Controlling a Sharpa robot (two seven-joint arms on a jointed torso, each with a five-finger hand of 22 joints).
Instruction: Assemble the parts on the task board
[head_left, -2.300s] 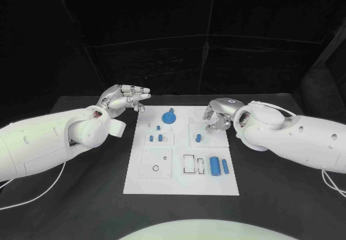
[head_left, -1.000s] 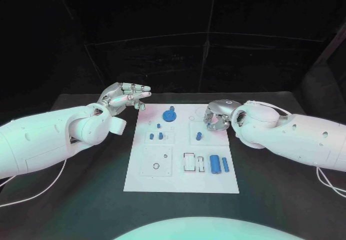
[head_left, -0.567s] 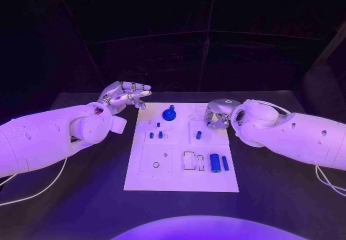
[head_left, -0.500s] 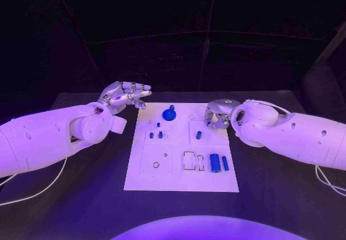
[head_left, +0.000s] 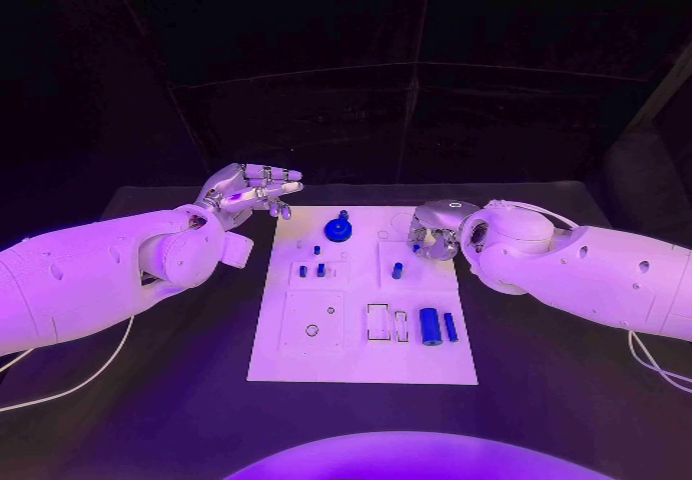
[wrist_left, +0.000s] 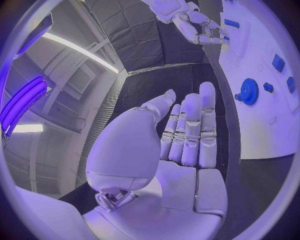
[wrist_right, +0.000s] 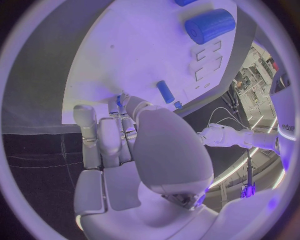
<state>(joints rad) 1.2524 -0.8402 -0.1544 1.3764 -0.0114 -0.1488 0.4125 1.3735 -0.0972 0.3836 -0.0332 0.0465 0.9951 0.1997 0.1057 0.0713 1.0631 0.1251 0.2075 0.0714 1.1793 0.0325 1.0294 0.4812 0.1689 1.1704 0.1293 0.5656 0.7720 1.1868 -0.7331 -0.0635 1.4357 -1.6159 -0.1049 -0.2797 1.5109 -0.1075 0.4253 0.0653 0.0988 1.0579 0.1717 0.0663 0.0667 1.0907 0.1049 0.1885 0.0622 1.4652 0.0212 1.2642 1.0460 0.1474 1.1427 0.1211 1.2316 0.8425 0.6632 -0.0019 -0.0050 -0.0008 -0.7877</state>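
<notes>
At far left — left hand (head_left: 253, 190): raised off the board's far-left corner, fingers straight and together, thumb apart, holding nothing; idle.
Board (head_left: 289, 360): white plate mid-tabletop (head_left: 173, 400), parts spread over it.
Gear (head_left: 339, 229): blue, far end of board, near the left hand but apart from it. Risk: if that hand drops or sweeps inward it clips the gear.
Small pegs (head_left: 310, 270): pair left of centre, another peg (head_left: 398, 270) right of centre, just beside the right hand.
Big cylinder (head_left: 430, 326): lying near the front with a thinner rod (head_left: 450, 326) beside it; round, so any bump to the board rolls them.
Right hand (head_left: 434, 238): over the board's far-right area, fingers curled down together. Wrist view shows a sliver of blue at the fingertips (wrist_right: 119, 102), likely a small part pinched; cannot tell for sure.
Main risk: shallow fingertip pinch, so the part could twist or drop before seating.
Second risk: fingers hide the target hole, so misalignment and jamming are likely.
</notes>
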